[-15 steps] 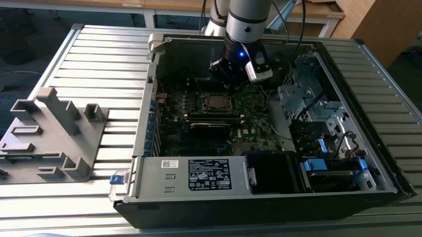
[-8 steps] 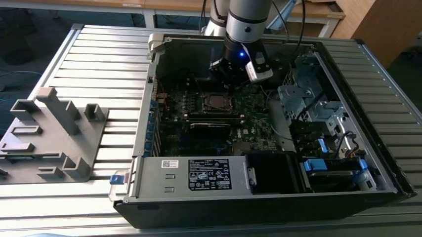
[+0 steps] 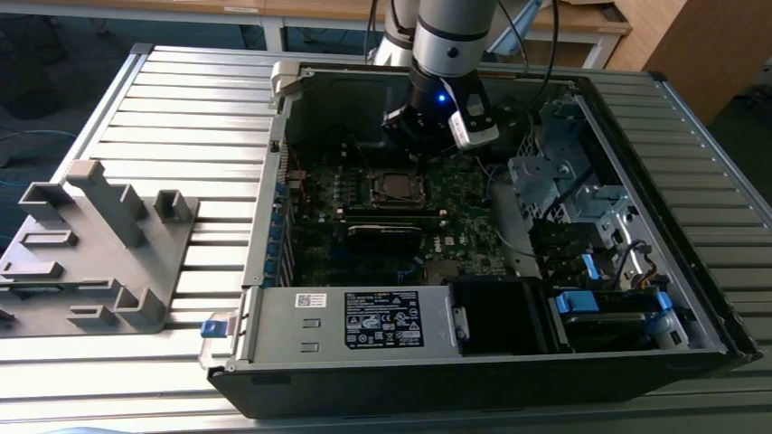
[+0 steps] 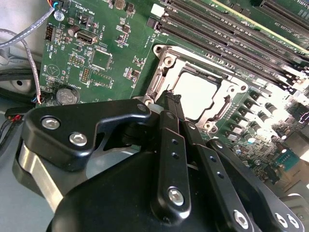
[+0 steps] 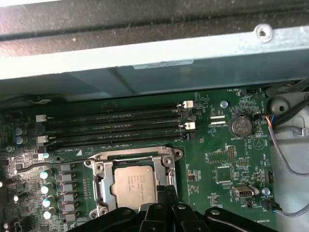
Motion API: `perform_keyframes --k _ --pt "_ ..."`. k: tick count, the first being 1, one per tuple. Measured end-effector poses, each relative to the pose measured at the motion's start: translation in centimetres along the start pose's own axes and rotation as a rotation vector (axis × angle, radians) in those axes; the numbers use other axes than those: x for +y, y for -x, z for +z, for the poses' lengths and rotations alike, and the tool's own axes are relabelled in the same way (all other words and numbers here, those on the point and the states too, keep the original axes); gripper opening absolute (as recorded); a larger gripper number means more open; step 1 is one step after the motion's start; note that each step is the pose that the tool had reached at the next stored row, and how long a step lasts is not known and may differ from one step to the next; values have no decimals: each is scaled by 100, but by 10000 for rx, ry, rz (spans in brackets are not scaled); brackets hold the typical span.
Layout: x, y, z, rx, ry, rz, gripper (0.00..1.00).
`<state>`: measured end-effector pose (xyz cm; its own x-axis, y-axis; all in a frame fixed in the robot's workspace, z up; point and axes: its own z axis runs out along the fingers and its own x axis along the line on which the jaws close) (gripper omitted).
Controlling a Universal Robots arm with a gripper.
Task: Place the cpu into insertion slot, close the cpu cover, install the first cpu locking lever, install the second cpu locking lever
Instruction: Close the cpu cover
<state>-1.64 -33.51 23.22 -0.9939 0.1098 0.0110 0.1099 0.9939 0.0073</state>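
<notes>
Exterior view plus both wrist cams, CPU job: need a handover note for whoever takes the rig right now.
The pincer is shut with nothing seen in it; its tips sit at the socket's edge, right by the cover.
The chip sits in the socket.
The cover looks folded down flat around the chip.
Done: chip placed, cover apparently closed.
Left: both levers. One wire lever lies beside the socket; I can't tell whether it is latched.

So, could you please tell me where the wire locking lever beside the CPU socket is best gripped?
Probably the locking lever by its hooked free end, which juts past the cpu cover over the capacitors; come from above, pinching across the thin wire.
</notes>
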Motion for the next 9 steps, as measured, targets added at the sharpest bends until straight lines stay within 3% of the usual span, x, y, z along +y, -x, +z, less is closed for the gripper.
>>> perform_keyframes --k 9 --pt "0 0 -12 -1 3 0 11"
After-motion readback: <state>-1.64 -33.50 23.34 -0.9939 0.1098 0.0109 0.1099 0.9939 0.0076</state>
